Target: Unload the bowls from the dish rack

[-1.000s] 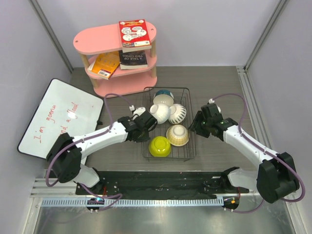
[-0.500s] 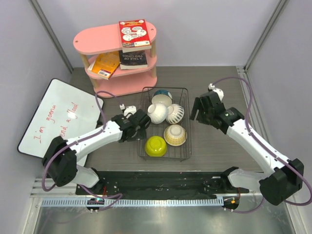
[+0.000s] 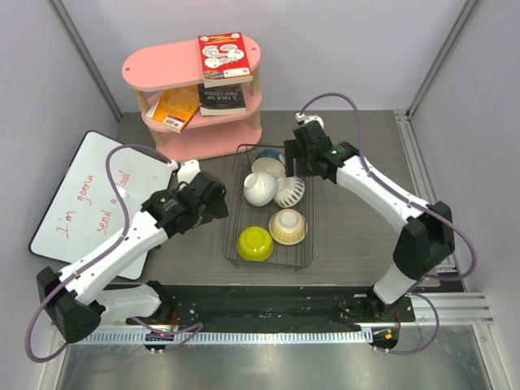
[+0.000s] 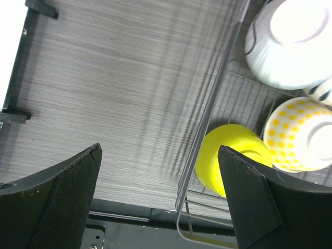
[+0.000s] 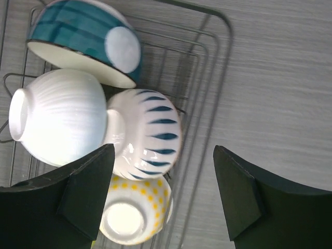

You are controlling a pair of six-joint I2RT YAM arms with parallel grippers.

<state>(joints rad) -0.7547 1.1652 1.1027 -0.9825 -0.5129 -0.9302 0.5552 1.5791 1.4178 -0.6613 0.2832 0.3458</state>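
The black wire dish rack [image 3: 230, 213] holds several bowls: a teal one [image 3: 271, 156] at the far end, a white ribbed one [image 3: 260, 188], a white one with blue stripes [image 3: 292, 192], a yellow-dotted one [image 3: 287, 227] and a yellow-green one [image 3: 254, 243]. My left gripper [image 3: 214, 201] hangs open just left of the rack, over bare table. In its wrist view the yellow-green bowl [image 4: 228, 155] lies beside the right finger, behind the rack rim [image 4: 207, 119]. My right gripper [image 3: 294, 156] hovers open above the rack's far right corner. Its jaws [image 5: 163, 192] frame the striped bowl [image 5: 150, 135] and the dotted bowl [image 5: 135, 212].
A pink shelf [image 3: 162, 67] with books stands behind the rack. A whiteboard [image 3: 89, 203] lies at the left. A black strip [image 3: 268, 301] runs along the near edge. Grey walls close in both sides.
The left gripper opened and drew back leftward from the rack's rim. The rack now sits further left. The right arm swung from beside the rack to its far right corner, jaws wider.
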